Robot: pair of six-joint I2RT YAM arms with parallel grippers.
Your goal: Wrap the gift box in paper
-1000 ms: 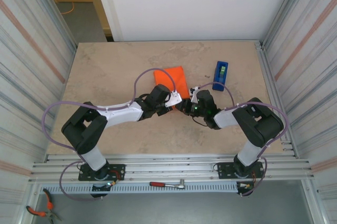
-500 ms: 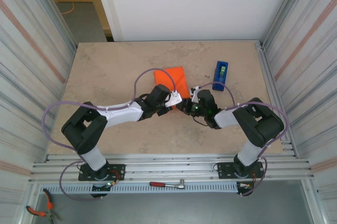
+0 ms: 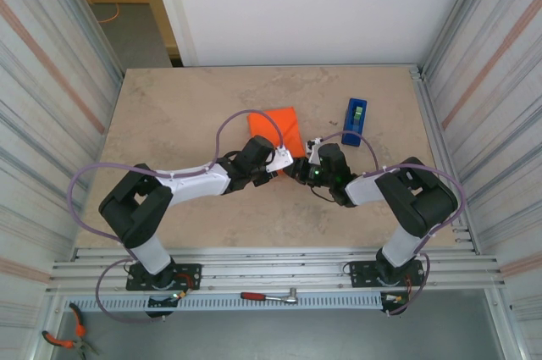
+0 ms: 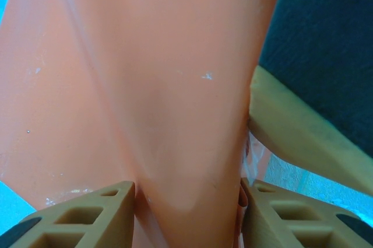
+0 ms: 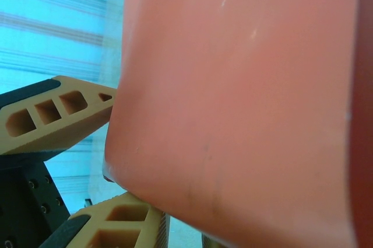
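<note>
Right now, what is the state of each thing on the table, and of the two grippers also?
paper: folded into a compact bundle, held at its near end by both grippers.
left gripper: part open around a fold of the paper.
right gripper: shut on the paper's edge.
tape dispenser: upright on the table, apart from the paper, untouched.

No writing, brand, number or sign is legible anywhere; the blue tape dispenser (image 3: 355, 122), standing just right of the orange paper (image 3: 288, 128), carries a small green patch, too small to show any lettering.
</note>
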